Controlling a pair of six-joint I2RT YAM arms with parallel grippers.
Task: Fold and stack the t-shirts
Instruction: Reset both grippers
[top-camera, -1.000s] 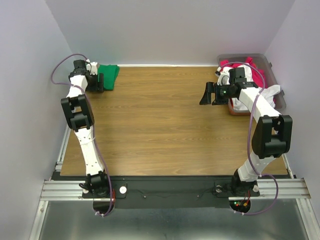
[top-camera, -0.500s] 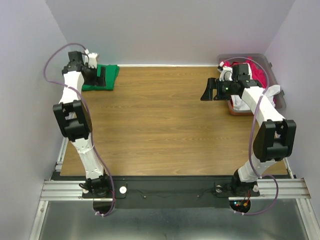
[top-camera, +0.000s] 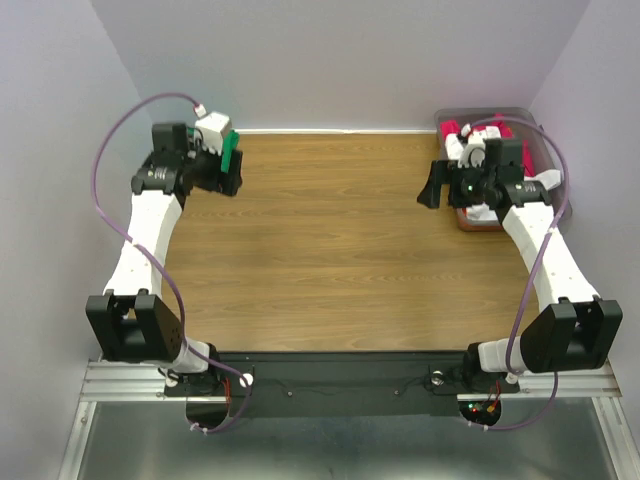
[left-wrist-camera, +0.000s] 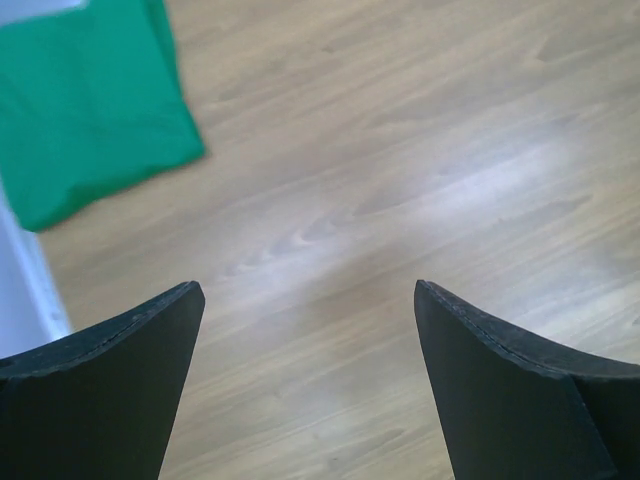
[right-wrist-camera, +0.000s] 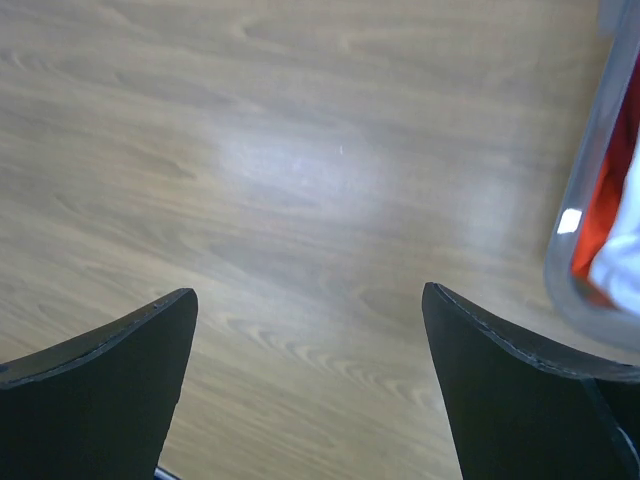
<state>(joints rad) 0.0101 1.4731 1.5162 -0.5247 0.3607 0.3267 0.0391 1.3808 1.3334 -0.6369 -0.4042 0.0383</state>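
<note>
Cloth throughout, so likely light, limp and floppy in handling, with no stiffness to hold a shape and some tendency to slide on smooth wood. Best pinched at a hem, collar or shoulder corner and drawn out flat, not grabbed mid-panel where layers would bunch. Look for the green t-shirt (left-wrist-camera: 80, 110) lying flat, apparently folded, at the far-left corner of the desk (top-camera: 320, 260): up and to the left of the left end effector (left-wrist-camera: 307, 292) in the wrist view, mostly hidden behind that wrist from above. Find the red t-shirt (top-camera: 455, 128) and the white t-shirt (right-wrist-camera: 622, 262) heaped together in the plastic bin (right-wrist-camera: 585, 215) at the far-right corner, probably needing a lift by one clear edge to come apart. Left end effector spread wide over bare wood, gripping nothing, apart from the green cloth. Right end effector (right-wrist-camera: 309, 292) likewise spread wide and empty, poised over the desk just beside the bin wall. Against a second ago: left end effector off the green t-shirt and raised well above the far-left corner of the desk, elbow dropped back toward the near edge. Right end effector shifted slightly toward the bin, elbow pushed out to the right. Green t-shirt apparently in the same corner, bin unmoved.
</note>
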